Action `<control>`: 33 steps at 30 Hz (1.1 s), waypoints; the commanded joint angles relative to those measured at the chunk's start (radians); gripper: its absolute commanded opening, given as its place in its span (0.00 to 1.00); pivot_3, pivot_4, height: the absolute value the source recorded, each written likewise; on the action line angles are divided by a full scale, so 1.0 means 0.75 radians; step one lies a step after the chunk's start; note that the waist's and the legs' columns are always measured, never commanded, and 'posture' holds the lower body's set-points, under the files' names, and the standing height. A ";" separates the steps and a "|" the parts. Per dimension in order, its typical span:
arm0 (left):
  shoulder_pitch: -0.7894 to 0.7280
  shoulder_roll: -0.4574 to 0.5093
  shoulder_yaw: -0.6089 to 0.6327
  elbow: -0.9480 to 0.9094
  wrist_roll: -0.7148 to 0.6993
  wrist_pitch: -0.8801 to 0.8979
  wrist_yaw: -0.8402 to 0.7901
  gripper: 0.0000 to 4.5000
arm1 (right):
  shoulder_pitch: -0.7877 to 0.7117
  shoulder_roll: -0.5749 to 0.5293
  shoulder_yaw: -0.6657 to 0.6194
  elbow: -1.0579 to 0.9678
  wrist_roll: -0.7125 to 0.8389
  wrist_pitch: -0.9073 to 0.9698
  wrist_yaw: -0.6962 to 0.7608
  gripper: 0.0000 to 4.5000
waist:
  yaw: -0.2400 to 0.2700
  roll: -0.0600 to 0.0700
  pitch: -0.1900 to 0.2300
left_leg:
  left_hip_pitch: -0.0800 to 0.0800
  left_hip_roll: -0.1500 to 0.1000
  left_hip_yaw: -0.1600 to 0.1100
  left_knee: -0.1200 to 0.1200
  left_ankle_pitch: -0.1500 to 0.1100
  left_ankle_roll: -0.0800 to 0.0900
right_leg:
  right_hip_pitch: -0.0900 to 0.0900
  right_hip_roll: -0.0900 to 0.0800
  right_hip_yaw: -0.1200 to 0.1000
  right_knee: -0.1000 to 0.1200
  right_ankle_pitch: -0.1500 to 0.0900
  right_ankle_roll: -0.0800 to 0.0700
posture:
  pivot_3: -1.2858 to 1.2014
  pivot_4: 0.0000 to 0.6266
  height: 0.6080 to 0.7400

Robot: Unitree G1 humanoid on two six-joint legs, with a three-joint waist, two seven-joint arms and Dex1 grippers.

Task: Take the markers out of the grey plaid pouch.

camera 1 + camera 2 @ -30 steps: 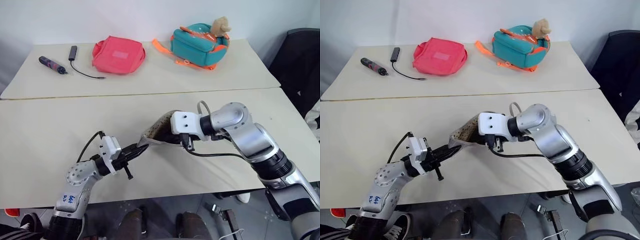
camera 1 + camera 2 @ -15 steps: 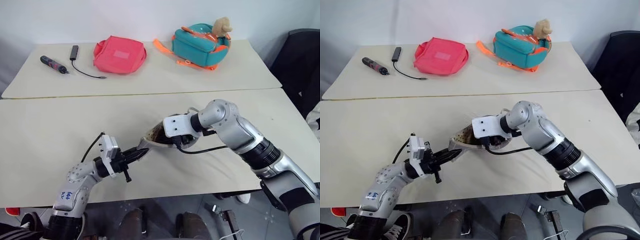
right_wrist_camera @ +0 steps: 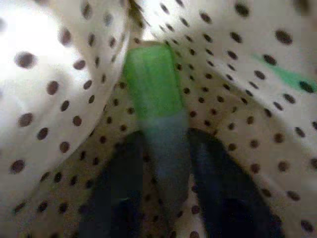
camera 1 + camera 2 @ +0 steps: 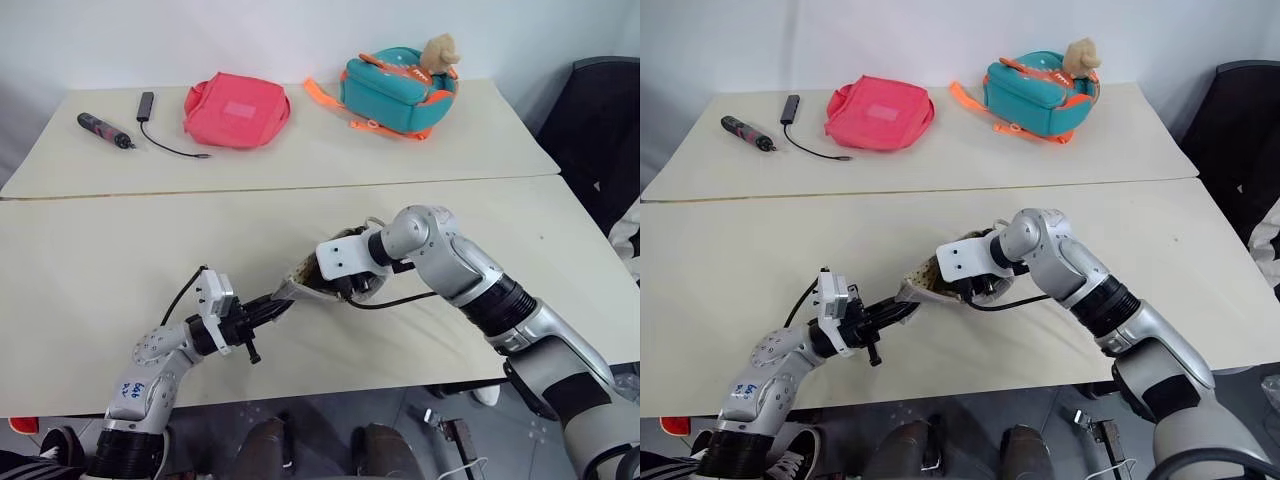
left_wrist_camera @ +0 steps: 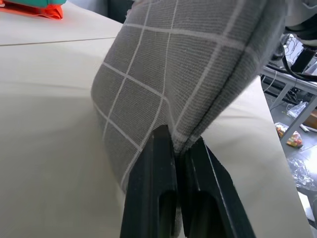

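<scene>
Left gripper clamped on pouch corner. Right gripper inside dotted lining, fingers astride green marker; grasp unconfirmed. No legible writing.

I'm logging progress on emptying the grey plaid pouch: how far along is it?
Done: the left end effector pinches the pouch by its edge, holding it open. In hand: the right end effector is inside the dotted lining, its fingers either side of the green marker. Left: no marker lies on the table yet; a red one isn't visible.
</scene>
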 commanded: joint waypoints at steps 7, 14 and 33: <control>0.011 -0.034 0.039 -0.019 -0.029 -0.029 -0.008 0.00 | 0.021 -0.014 -0.096 -0.077 0.044 0.033 0.014 0.00 | 0.003 0.000 0.000 | 0.000 0.000 0.000 0.000 -0.002 -0.005 | 0.000 0.000 0.001 0.000 0.000 0.000 | 0.52 0.24 1.00; -0.011 -0.023 0.138 0.020 -0.261 0.234 -0.033 0.00 | 0.034 -0.113 -0.232 -0.379 0.225 0.267 0.166 0.00 | 0.006 0.000 0.000 | -0.001 0.000 -0.001 -0.001 -0.002 -0.002 | 0.000 -0.001 -0.001 -0.001 0.000 0.000 | 0.52 0.24 1.00; -0.044 -0.014 0.092 -0.024 -0.335 0.453 -0.105 0.00 | 0.010 -0.100 -0.006 -0.314 0.086 0.201 0.141 0.49 | 0.005 0.000 0.000 | -0.001 -0.001 -0.001 0.000 -0.003 -0.004 | 0.000 -0.001 0.000 -0.002 0.000 0.000 | 0.52 0.24 1.00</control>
